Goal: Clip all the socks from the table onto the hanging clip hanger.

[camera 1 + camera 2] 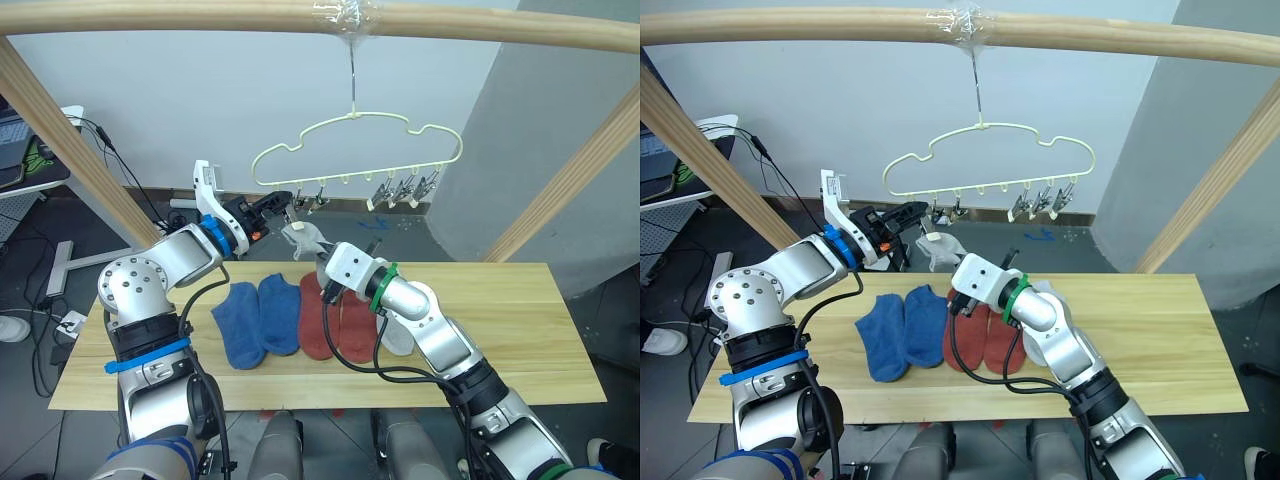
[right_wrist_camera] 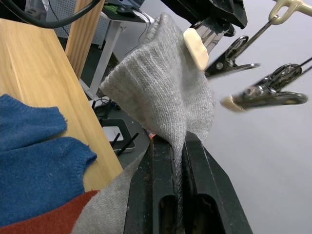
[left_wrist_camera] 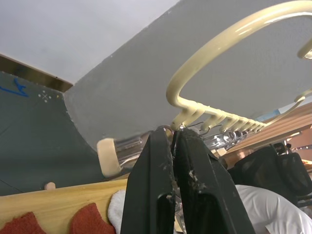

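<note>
The pale yellow clip hanger point(image 1: 356, 150) hangs by its hook from the top pole. My left gripper point(image 1: 283, 203) is shut on its leftmost clip point(image 3: 168, 132), squeezing the metal handles. Just below it, my right gripper point(image 2: 170, 141) is shut on a light grey sock point(image 2: 165, 92) and holds it up so its top edge touches that clip's cream pad point(image 2: 195, 46). On the table point(image 1: 520, 320) lie two blue socks point(image 1: 258, 318), two rust-red socks point(image 1: 335, 322) and another grey sock point(image 1: 400, 342), the last partly under my right arm.
Pale wooden frame poles run across the top point(image 1: 470, 25) and slant down at the left point(image 1: 70, 150) and right point(image 1: 570, 180). More metal clips point(image 1: 405, 190) hang further right along the hanger bar. A desk with cables point(image 1: 30, 150) stands beyond the table's left end.
</note>
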Robot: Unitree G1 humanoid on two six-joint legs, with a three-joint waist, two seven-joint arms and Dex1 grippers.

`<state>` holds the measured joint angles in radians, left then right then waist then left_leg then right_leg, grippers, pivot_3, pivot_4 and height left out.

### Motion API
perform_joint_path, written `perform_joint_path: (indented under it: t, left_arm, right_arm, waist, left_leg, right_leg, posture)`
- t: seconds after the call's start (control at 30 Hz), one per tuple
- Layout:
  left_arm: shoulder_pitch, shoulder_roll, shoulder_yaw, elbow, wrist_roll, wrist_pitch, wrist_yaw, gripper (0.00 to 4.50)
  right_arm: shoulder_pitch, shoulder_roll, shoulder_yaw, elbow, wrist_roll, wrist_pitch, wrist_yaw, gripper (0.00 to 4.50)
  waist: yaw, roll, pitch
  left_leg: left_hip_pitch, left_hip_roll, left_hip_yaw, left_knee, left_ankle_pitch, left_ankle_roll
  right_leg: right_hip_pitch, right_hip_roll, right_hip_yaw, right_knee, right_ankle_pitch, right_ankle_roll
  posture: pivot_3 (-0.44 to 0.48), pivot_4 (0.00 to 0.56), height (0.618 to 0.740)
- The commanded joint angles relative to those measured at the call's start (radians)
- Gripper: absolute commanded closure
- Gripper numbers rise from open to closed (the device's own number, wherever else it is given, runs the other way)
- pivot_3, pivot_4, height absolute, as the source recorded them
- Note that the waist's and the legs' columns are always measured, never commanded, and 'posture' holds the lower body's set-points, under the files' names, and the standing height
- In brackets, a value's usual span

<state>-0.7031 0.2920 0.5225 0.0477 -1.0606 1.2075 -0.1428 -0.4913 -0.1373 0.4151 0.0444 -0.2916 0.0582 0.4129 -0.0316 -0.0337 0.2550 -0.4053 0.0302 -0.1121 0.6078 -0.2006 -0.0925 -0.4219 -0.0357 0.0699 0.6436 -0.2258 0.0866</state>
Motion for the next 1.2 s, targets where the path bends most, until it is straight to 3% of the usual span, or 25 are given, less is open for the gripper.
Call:
perform_joint_path:
  t: [0.03,0.33,0.5,0.7,0.83,0.97,1.07,1.2]
  left_arm:
    - [0.001,0.016,-0.009,-0.038,-0.028,-0.016,-0.021,4.50]
    - [0.033,0.029,-0.001,-0.066,-0.065,-0.017,-0.012,1.70]
    - [0.068,0.072,0.075,-0.084,-0.118,-0.019,0.053,0.17]
    - [0.178,0.198,0.169,-0.174,-0.280,0.027,0.105,0.05]
    - [0.263,0.326,0.105,-0.277,-0.264,0.041,0.033,0.05]
    - [0.322,0.399,0.017,-0.384,-0.197,-0.015,-0.045,0.00]
    - [0.345,0.407,-0.028,-0.436,-0.156,-0.066,-0.082,0.00]
    - [0.396,0.385,-0.155,-0.562,-0.005,-0.200,-0.129,0.00]
  right_arm:
    - [-0.013,0.009,-0.014,-0.020,0.009,0.001,-0.004,4.48]
    - [-0.025,0.009,-0.020,-0.006,0.021,-0.003,0.005,4.50]
    - [-0.053,0.025,-0.026,0.048,0.055,-0.008,0.022,4.50]
    - [-0.108,0.101,-0.065,0.144,0.165,0.056,0.075,4.50]
    - [-0.131,0.157,-0.117,0.213,0.262,0.142,0.113,4.50]
    - [-0.156,0.168,-0.147,0.266,0.302,0.155,0.141,3.52]
    - [-0.157,0.161,-0.159,0.266,0.316,0.168,0.146,2.39]
    - [-0.114,0.124,-0.180,0.193,0.344,0.228,0.161,0.94]
  waist:
    - [0.000,0.000,0.000]
    - [0.001,0.000,0.000]
    - [0.000,0.000,0.000]
    - [0.001,-0.002,0.002]
    - [0.018,-0.003,0.004]
    - [0.049,-0.001,0.006]
    - [0.057,0.001,0.008]
    - [0.058,0.001,0.008]
  left_leg:
    - [0.000,0.000,0.000,0.000,0.000,0.000]
    - [0.000,0.000,0.000,0.000,0.000,0.000]
    - [0.000,0.000,0.000,0.000,0.000,0.000]
    - [0.000,0.001,0.000,-0.002,0.000,0.000]
    - [0.000,0.001,-0.002,-0.002,0.000,0.000]
    - [0.000,0.001,-0.002,-0.002,0.000,0.000]
    - [0.000,0.001,-0.002,-0.002,0.000,0.000]
    - [-0.001,0.001,-0.001,-0.004,0.000,0.000]
  right_leg:
    - [0.000,0.000,0.000,0.000,0.000,0.000]
    - [0.000,0.000,0.000,0.000,0.000,0.000]
    - [0.000,0.000,0.000,0.000,0.000,0.000]
    - [-0.001,0.000,0.000,0.000,-0.001,-0.001]
    - [-0.001,0.000,-0.002,0.000,-0.001,-0.002]
    - [0.000,0.000,-0.002,0.000,-0.005,-0.008]
    - [-0.001,0.000,-0.002,0.000,-0.005,-0.009]
    - [-0.001,0.000,-0.002,-0.001,-0.006,-0.010]
  posture:
    - [0.054,0.237,0.740]
    - [0.087,0.234,0.740]
    - [0.110,0.241,0.740]
    - [0.160,0.251,0.740]
    - [0.193,0.255,0.740]
    - [0.207,0.258,0.740]
    - [0.211,0.257,0.740]
    - [0.196,0.253,0.740]
